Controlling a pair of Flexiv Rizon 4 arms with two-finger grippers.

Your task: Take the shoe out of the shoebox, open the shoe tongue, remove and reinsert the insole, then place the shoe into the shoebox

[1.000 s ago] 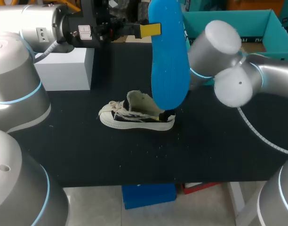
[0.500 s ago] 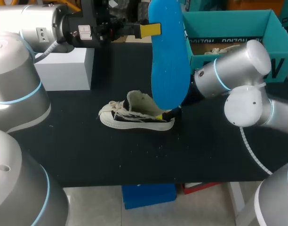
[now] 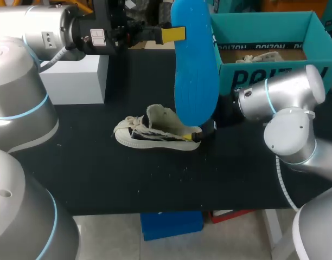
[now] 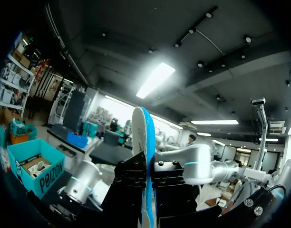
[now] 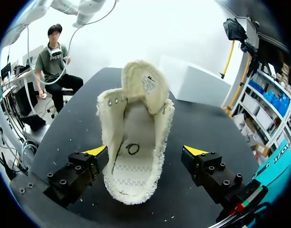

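Black table [image 3: 101, 179], blue insole [image 3: 194, 65] clamped upright in left gripper [image 4: 147, 186], shoe [image 3: 149, 132] heel partly hidden behind it, right gripper [image 5: 145, 151] spread open around the heel, mostly hidden overhead.

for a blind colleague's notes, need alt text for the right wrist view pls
A cream shoe lies on the black table, heel end nearest, between the right gripper's open yellow-tipped fingers, one on each side. Its tongue is folded back, showing the bare inside; a white box stands behind it.
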